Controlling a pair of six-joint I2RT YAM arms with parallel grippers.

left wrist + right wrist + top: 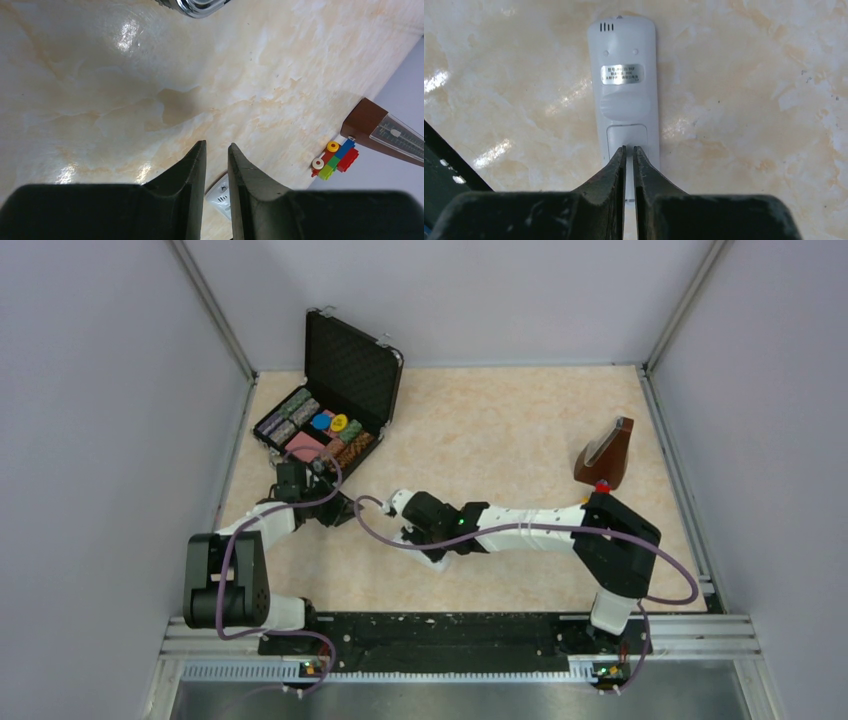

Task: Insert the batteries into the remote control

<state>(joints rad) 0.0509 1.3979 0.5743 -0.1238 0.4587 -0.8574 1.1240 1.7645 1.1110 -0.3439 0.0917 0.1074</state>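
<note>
The remote (pixel 626 90) lies flat on the bench (pixel 749 100), back side up, so its little battery door (pixel 627 134) can be reached. The right end effector (pixel 629 148) sits right over that door. Its fingers (pixel 616 170) are almost pressed together with nothing between them. I think it wants to slide the door off. I see no batteries. The left end effector (pixel 216 144) hangs nearby with a small gap. A white bit (pixel 222 192) shows low in that gap, and I cannot tell if it is held. At the back, an open black case (pixel 350 365) holds coloured chips (pixel 320 425).
</note>
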